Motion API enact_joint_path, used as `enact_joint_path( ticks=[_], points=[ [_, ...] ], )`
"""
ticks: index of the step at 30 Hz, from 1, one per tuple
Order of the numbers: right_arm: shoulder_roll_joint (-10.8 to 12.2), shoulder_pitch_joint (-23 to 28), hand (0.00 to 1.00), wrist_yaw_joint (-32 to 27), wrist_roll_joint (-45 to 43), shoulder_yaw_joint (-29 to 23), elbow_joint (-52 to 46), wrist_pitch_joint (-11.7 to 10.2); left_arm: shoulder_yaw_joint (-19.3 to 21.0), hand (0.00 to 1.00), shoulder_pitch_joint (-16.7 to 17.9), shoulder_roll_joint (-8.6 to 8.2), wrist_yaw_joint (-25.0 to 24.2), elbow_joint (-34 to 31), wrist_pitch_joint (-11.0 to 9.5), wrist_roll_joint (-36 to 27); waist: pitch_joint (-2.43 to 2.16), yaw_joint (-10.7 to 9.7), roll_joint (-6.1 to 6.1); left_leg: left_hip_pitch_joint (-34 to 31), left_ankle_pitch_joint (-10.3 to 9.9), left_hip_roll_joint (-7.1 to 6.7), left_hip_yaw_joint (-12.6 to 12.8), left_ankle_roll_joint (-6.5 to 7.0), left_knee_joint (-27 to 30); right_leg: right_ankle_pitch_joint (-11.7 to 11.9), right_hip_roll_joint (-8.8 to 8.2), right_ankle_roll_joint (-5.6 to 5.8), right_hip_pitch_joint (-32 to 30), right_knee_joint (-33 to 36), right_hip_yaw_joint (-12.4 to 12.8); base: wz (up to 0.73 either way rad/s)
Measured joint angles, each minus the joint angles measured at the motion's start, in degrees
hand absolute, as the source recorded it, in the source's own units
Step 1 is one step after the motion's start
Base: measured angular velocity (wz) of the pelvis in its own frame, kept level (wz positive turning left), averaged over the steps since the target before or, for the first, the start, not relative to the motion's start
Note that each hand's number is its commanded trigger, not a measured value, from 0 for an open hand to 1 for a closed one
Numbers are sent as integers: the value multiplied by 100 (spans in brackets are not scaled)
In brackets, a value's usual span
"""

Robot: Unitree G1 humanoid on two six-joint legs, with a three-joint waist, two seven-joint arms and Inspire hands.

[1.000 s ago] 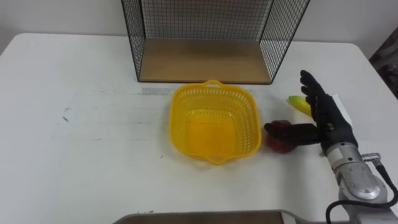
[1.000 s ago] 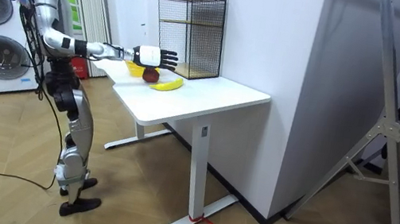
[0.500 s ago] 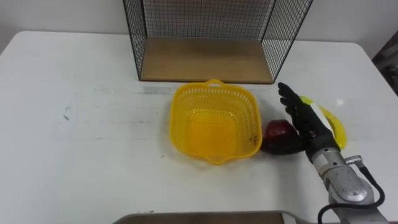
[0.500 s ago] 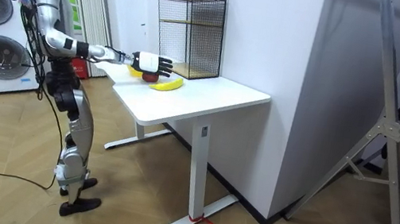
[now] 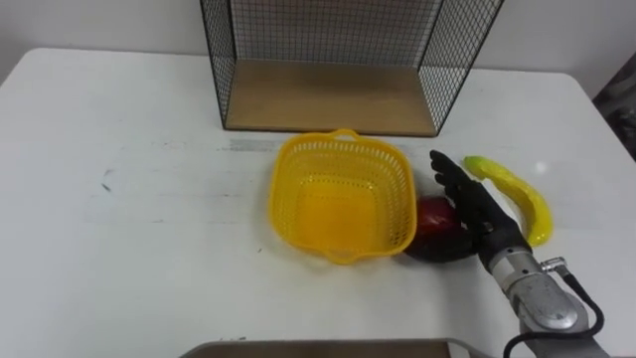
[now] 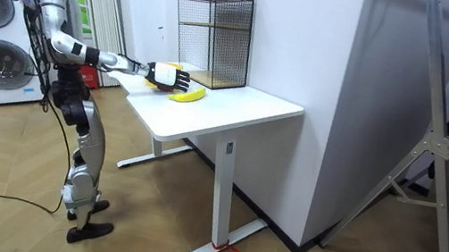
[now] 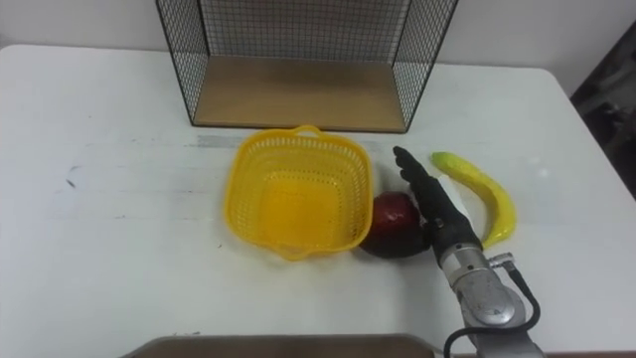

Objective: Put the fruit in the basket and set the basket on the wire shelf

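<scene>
Item one, placement. The apple sits on the counter directly at the palm side of the right hand, touching it. Its far side lies just beside or against the wall of the yellow basket. That makes the basket the next thing beyond the apple on the hand's left. It is empty and stands open side up, so by my reading no fruit has been loaded yet.

The banana lies on the counter at the back of the hand, near it but apart, and untouched. The wire shelf stands ahead of the fingertips and over to the left, its wooden floor bare and ready for the basket.

Item two, pose. The hand stands on edge with the palm turned to the apple and the fingers straight and close together, pointing away from the robot. Nothing is curled round the fruit. The thumb sits low at the apple's near side and is too dark to judge. The forearm comes in from the lower right. In the room view the robot stands at the counter's end with this arm stretched out level over it.

Judgement: the pose suits closing on the apple for a lift into the basket.
</scene>
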Motion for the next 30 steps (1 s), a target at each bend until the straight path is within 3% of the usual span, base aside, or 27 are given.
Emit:
enact_joint_path(
  ticks=[9, 10, 11, 21, 30],
  points=[
    [14, -27, 0, -48, -226, -12, 347, -230, -39, 0, 79, 30, -57, 40, 46, 18, -14, 6, 13, 33, -3, -1, -58, -1, 2, 0, 0, 0, 6, 4, -31, 3],
    [14, -27, 37, -52, -259, -12, 351, -242, -39, 0, 86, 30, -60, 40, 51, 23, -15, 6, 18, 32, -3, -1, -59, -1, 3, 0, 0, 0, 6, 4, -31, 0],
    [14, -27, 100, -53, -266, -12, 358, -252, -38, 0, 90, 30, -65, 39, 61, 84, -17, 5, 22, 33, -2, -1, -59, -1, 5, 0, 0, 0, 6, 4, -31, 0],
    [66, -233, 100, -474, -724, -376, 745, -312, -30, 0, 36, 26, -124, 32, 210, 255, -29, -1, 61, 104, -3, 0, -97, -2, 0, 0, -6, 0, 87, -7, -92, 2],
    [141, -323, 100, -513, -479, -491, 918, -333, -27, 0, 22, 27, -129, 21, 258, 254, -39, -11, 57, 127, -3, 1, -72, -2, -21, 0, 0, 0, 91, 0, -22, -2]
  ],
)
